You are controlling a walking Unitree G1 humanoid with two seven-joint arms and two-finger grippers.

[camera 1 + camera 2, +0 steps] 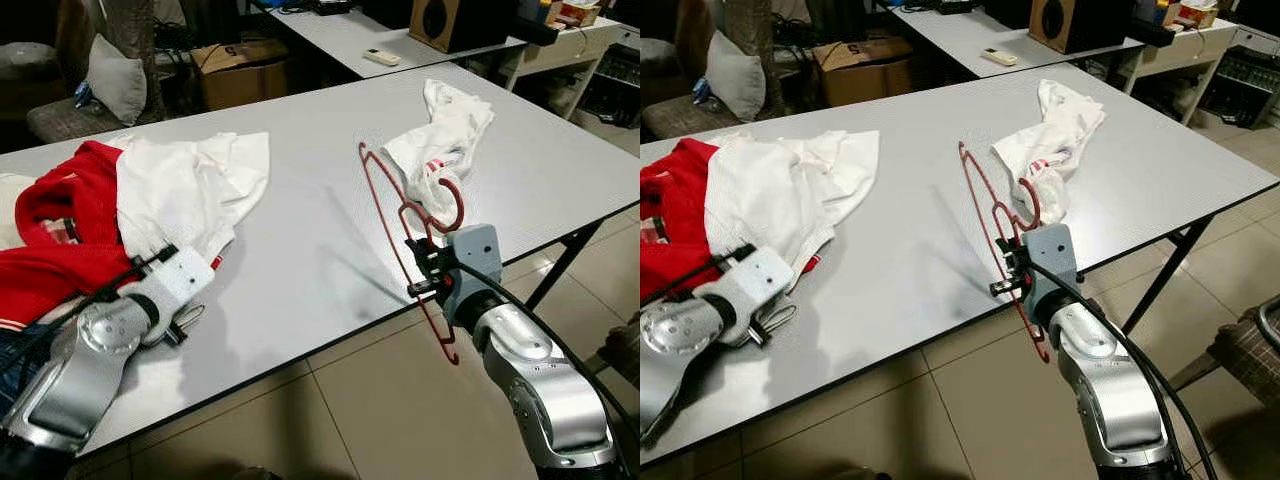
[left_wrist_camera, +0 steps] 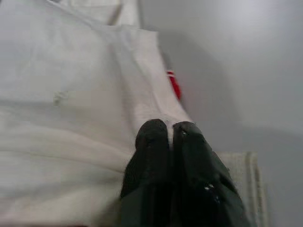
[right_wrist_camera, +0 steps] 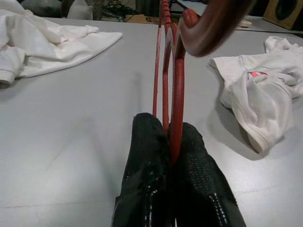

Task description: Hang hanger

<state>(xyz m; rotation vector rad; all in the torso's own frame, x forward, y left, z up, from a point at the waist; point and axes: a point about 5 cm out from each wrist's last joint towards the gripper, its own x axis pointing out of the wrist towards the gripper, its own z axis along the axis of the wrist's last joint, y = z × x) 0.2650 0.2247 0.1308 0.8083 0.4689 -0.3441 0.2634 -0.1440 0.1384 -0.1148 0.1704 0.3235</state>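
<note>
My right gripper is shut on a red wire hanger, held upright over the front edge of the grey table. The hanger's hook curves toward a crumpled white garment at the table's right. In the right wrist view the hanger's wires pass between the fingertips. My left gripper is shut on the hem of a white shirt that lies spread at the table's left, over a red garment. The left wrist rests low near the table's front edge.
Behind the table stand a second desk with a remote and a speaker, a cardboard box and a cushion. Table legs and tiled floor lie at the front right.
</note>
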